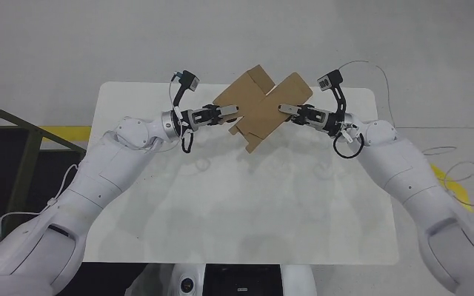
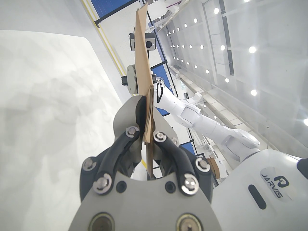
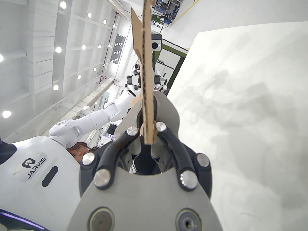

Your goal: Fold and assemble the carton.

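A flat brown carton [image 1: 259,107] with several flaps hangs in the air over the far half of the white table [image 1: 237,207], held between both arms. My left gripper [image 1: 235,113] is shut on its left edge; the left wrist view looks along the thin carton [image 2: 143,61] clamped at my left gripper [image 2: 147,111]. My right gripper [image 1: 285,109] is shut on the right side; the right wrist view has the corrugated carton [image 3: 147,73] edge-on, pinched at my right gripper [image 3: 148,111].
The table's near and middle area lies bare below the carton. A dark green frame [image 1: 22,140] stands beside the table's left edge. Yellow floor lines show to the left and right of the table.
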